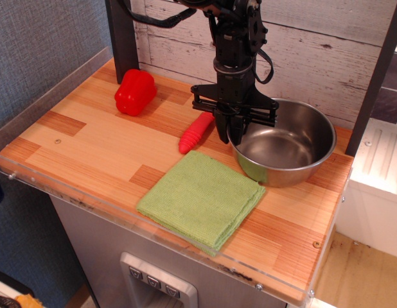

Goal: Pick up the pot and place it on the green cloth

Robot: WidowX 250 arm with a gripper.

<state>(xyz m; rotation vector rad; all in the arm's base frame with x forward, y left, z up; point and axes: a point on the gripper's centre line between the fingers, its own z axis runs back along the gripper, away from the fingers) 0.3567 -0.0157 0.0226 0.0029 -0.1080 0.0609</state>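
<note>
The shiny steel pot (285, 151) stands at the back right of the wooden counter. The folded light green cloth (202, 197) lies in front of it to the left, its far corner almost touching the pot. My gripper (230, 133) points straight down over the pot's left rim. One finger is outside the wall and one inside, closed on the rim. The pot looks to be resting on the counter.
A red toy pepper (135, 92) sits at the back left. A red-handled utensil (194, 133) lies just left of my gripper. A clear plastic lip (153, 224) runs along the counter's front edge. A wood-plank wall (314, 38) stands behind.
</note>
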